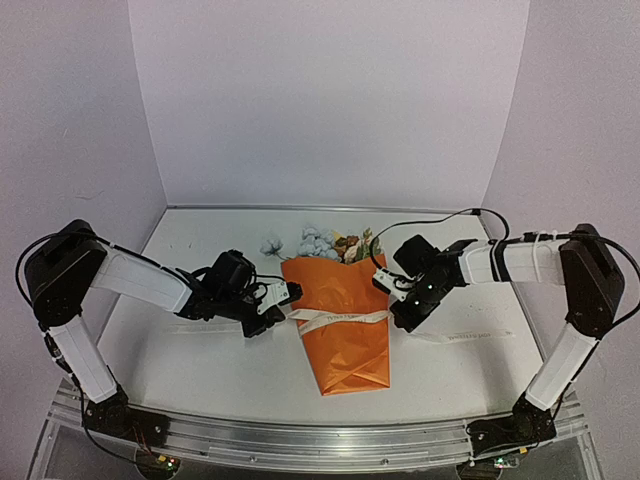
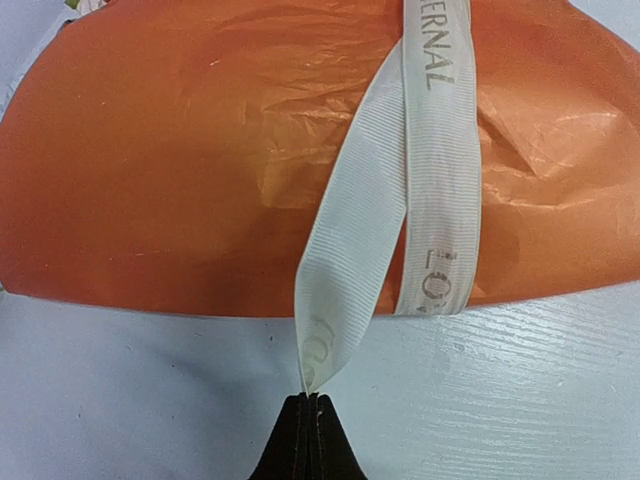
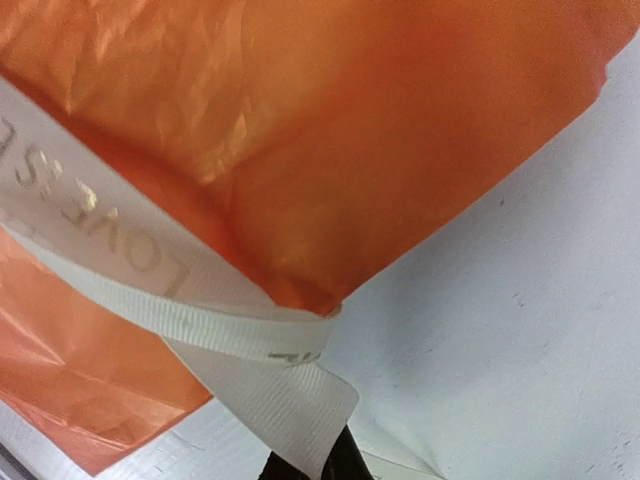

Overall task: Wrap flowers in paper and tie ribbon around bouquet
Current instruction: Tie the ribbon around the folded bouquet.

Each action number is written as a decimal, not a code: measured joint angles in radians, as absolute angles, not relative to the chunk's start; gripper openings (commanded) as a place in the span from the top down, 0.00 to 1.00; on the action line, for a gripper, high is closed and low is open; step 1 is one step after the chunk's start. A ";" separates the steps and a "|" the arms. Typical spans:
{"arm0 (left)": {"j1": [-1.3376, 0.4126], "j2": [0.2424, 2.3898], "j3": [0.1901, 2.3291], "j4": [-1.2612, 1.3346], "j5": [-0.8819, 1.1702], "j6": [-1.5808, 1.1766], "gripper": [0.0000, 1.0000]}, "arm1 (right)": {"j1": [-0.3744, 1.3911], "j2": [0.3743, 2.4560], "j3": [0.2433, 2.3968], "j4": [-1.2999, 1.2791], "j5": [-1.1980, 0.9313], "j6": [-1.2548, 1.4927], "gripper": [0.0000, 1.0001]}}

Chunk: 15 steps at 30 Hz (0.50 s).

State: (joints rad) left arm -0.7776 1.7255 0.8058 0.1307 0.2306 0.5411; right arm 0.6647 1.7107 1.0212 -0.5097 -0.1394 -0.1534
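The bouquet (image 1: pixel 340 325) lies at the centre of the frame in the top view, on the white surface (image 1: pixel 200 365). Its narrow end points toward the bottom edge, and the flowers (image 1: pixel 322 242) spill out of the wide end toward the top. The ribbon (image 1: pixel 338 317) crosses the orange paper (image 1: pixel 345 360) in 2 partly overlapping bands about midway down.

The left end effector (image 1: pixel 289 298) sits just left of the bouquet. In the left wrist view its fingers (image 2: pixel 297 440) are closed tight, pinching a loop of the ribbon (image 2: pixel 350 270) at the bottom centre.

The right end effector (image 1: pixel 388 296) sits just right of the bouquet. It is clamped shut, and in the right wrist view the ribbon (image 3: pixel 130 285) wraps round the paper's (image 3: pixel 400 150) edge and runs down into the dark fingers (image 3: pixel 345 462). A loose tail lies on the surface further right.
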 measured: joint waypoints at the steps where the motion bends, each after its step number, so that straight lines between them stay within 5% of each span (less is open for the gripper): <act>1: -0.778 1.718 0.796 0.139 0.231 0.526 1.00 | 0.665 1.711 1.050 -0.533 -0.139 -0.120 1.00; 9: -0.778 1.672 0.732 0.229 0.228 0.358 1.00 | 0.668 1.832 1.354 -0.683 -0.148 0.197 1.00; 15: -0.778 1.605 0.671 0.299 0.234 0.178 1.00 | 0.669 1.918 1.354 -0.703 -0.118 0.370 1.00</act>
